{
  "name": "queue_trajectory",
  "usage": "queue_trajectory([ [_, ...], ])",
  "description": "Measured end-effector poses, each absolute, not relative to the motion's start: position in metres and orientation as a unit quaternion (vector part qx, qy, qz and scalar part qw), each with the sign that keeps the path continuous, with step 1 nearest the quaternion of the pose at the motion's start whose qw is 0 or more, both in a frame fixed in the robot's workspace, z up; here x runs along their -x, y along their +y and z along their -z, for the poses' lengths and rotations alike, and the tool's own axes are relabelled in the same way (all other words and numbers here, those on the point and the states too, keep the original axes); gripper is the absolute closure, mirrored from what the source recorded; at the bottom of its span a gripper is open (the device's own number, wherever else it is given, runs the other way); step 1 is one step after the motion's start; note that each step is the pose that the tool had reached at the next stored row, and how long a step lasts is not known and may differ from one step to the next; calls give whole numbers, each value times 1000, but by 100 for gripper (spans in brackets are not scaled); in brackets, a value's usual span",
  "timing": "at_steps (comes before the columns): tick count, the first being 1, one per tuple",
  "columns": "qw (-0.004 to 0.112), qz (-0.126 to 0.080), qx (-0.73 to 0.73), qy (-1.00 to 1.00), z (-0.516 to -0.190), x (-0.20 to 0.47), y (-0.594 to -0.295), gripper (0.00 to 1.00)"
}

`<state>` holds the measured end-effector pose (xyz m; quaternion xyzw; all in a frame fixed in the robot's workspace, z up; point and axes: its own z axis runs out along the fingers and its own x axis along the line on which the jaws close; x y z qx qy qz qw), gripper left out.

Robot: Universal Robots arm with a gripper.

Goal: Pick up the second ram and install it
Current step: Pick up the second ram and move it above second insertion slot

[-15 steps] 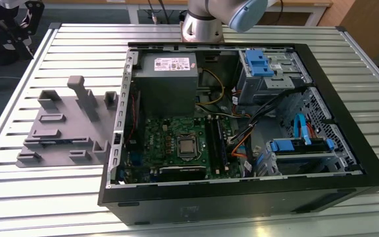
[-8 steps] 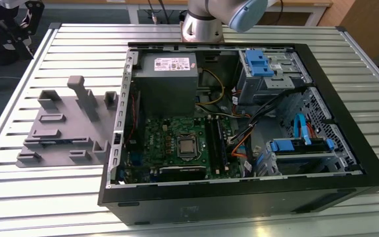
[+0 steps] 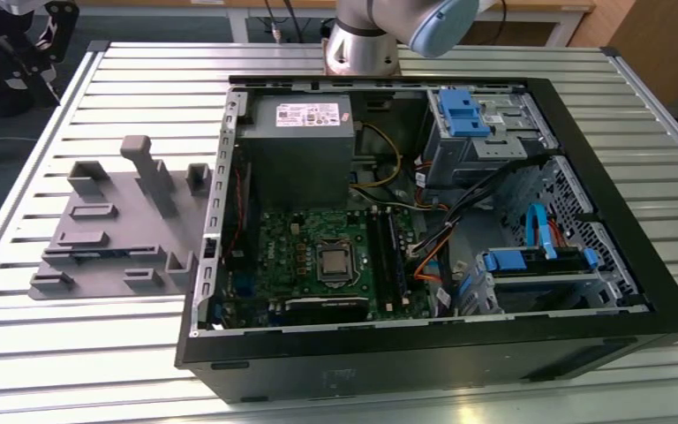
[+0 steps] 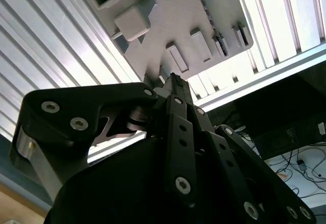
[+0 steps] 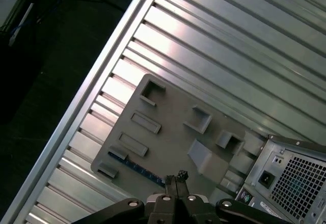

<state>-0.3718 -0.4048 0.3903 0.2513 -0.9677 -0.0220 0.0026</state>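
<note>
The second ram (image 5: 136, 167) lies on edge in a slot of the grey fixture block (image 5: 168, 127), its blue label strip showing; in the exterior view it is a thin bluish line (image 3: 80, 254) along the block's near side. My gripper (image 5: 176, 177) hangs high above the block, well away from the ram, with its fingers pressed together and nothing between them. In the second wrist view the gripper (image 4: 170, 79) points at the fixture block (image 4: 173, 10). The green motherboard (image 3: 315, 256) with its long black slots (image 3: 392, 256) lies inside the open computer case.
The black computer case (image 3: 433, 353) lies open on the ribbed metal table (image 3: 139, 106), to the exterior view's right of the fixture block (image 3: 103, 221). Inside are a power supply (image 3: 297, 132), drive cages (image 3: 480, 124) and loose cables (image 3: 480, 194). The arm's base (image 3: 363, 49) stands behind the case.
</note>
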Motion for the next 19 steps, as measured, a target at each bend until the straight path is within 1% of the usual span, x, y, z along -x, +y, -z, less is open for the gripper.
queue_trajectory([
  [19,3,22,-278,-960,-390,372,-405,89],
])
